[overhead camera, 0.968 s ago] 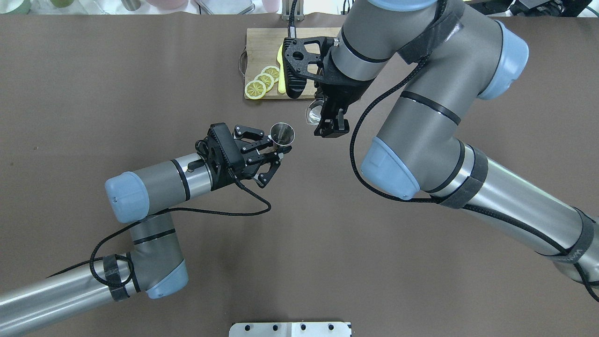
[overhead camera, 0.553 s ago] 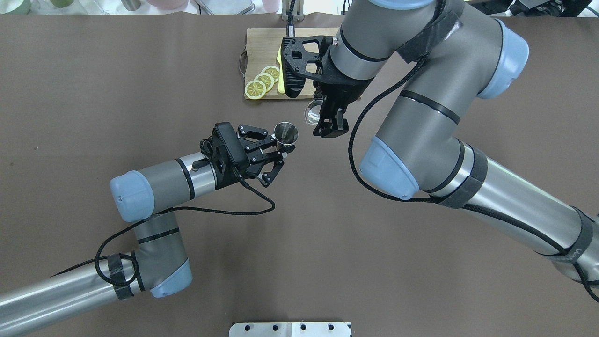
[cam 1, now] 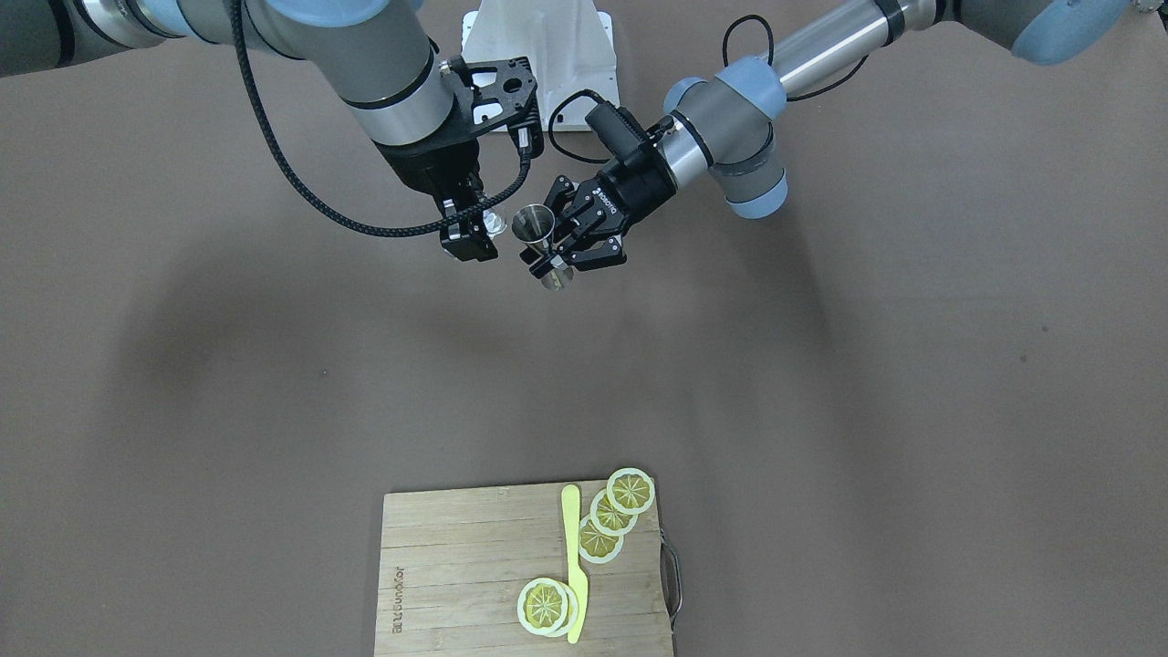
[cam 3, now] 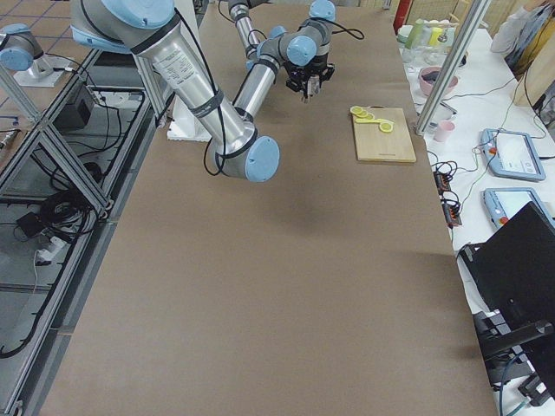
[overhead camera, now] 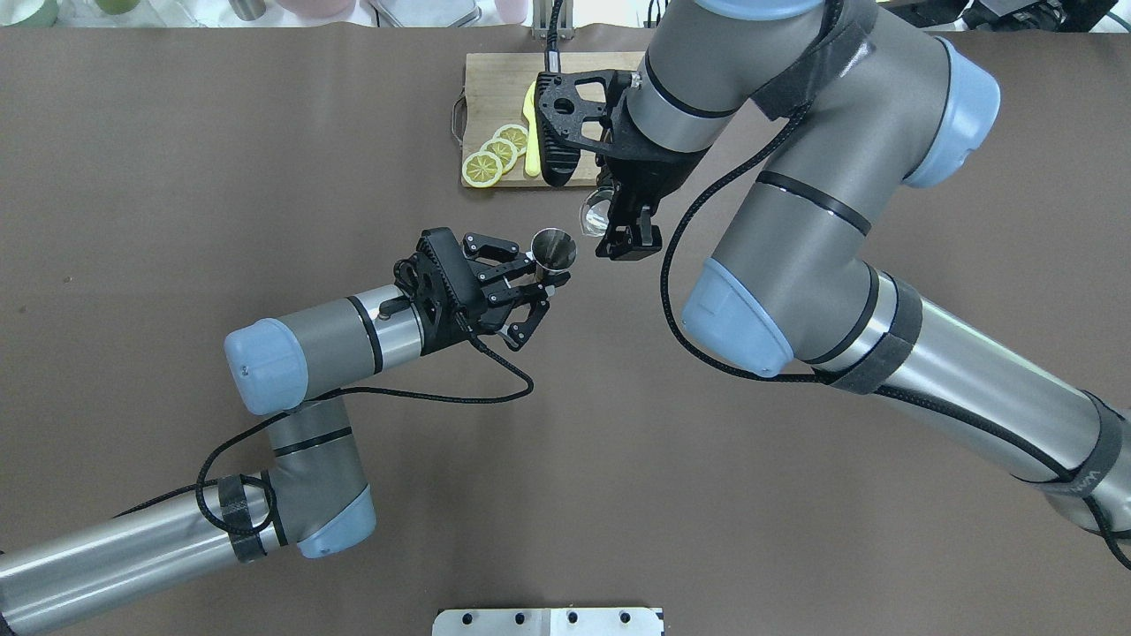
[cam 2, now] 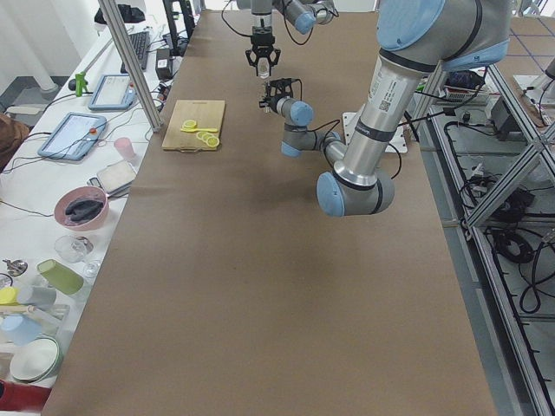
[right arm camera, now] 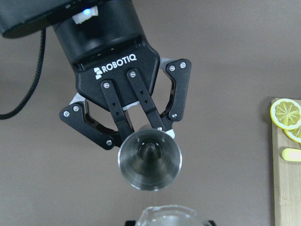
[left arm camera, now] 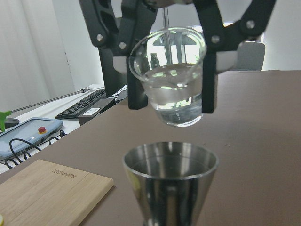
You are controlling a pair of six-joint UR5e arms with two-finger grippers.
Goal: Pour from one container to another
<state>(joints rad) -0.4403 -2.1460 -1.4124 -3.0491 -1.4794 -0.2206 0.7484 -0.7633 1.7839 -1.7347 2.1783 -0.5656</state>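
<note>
Glass [left arm camera: 169,75] pinched in right claw [overhead camera: 618,234], higher, just beside jigger [right arm camera: 149,160] pinched in left claw [overhead camera: 543,274].

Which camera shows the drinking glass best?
The left wrist view: the glass is large, liquid visible, above the jigger. Overhead and front views show a small, half-hidden glint; right wrist only its rim; side views too small.
</note>
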